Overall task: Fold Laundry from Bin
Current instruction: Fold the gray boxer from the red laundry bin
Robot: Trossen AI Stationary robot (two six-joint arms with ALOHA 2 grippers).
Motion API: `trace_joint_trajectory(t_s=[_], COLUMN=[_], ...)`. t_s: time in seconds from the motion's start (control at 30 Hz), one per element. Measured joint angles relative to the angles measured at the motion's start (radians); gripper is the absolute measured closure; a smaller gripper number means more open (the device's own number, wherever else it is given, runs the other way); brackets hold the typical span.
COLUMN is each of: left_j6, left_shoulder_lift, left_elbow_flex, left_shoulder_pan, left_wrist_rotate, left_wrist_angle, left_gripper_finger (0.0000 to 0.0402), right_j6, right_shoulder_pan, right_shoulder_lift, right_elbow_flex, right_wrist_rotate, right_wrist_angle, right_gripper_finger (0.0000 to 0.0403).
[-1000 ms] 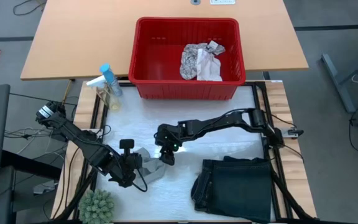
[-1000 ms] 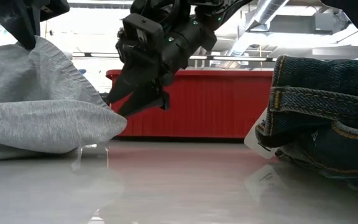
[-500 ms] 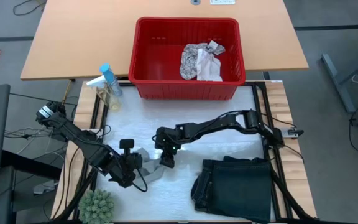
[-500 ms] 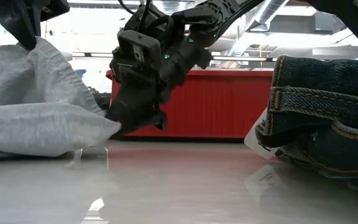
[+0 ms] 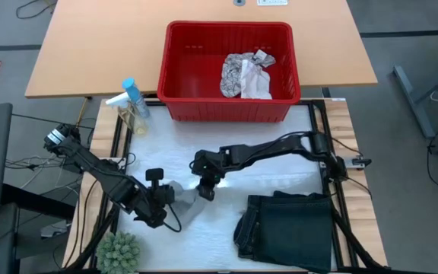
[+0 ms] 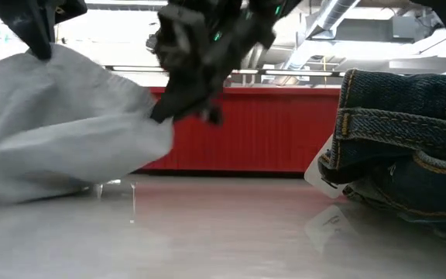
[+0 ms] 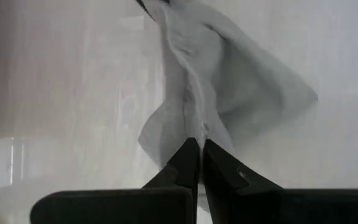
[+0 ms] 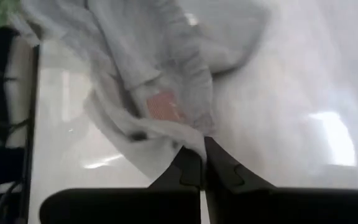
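Holding grey cloth [image 5: 182, 199] | left tool [image 5: 166, 199], right tool [image 5: 205, 192] both pinched on edges | soft, light, limp: grip corners.

My left gripper [image 5: 175, 196] and right gripper [image 5: 206, 192] both pinch the grey cloth [image 5: 185, 199], fingertips nearly meeting.

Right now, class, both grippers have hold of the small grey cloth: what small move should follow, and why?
Probably draw the two apart to stretch it flat. The left gripper and right gripper each pinch an edge of the grey cloth, which hangs bunched and lifted off the white mat beside the folded jeans.
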Motion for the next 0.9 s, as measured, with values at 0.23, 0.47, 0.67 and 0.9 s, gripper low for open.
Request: trace_joint_trajectory(t_s=[0.23,0.47,0.67,0.9], left_j6=[-0.012,-0.038,-0.113,-0.039], left_shoulder_lift=[-0.001,-0.001,-0.001,-0.001], left_elbow_flex=[0.112,0.299,0.434,0.399], left_shoulder_pan=[0.059,0.085,0.085,0.120], left_wrist_rotate=[0.000,0.112,0.233,0.371], left_wrist_angle=[-0.065,-0.067,-0.024,0.028], left_gripper_finger=[0.0400,0.0400,0.0400,0.0400], right_j6=[0.005,0.058,0.130,0.153], right_shoulder_pan=[0.028,0.103,0.195,0.233], right_shoulder_lift=[-0.174,-0.306,-0.353,-0.257], right_elbow_flex=[0.002,0.000,0.001,0.001], right_wrist_rotate=[0.151,0.152,0.151,0.145], right_wrist_angle=[-0.121,-0.187,-0.216,-0.239], right_gripper_finger=[0.0380,0.0380,0.0380,0.0380])
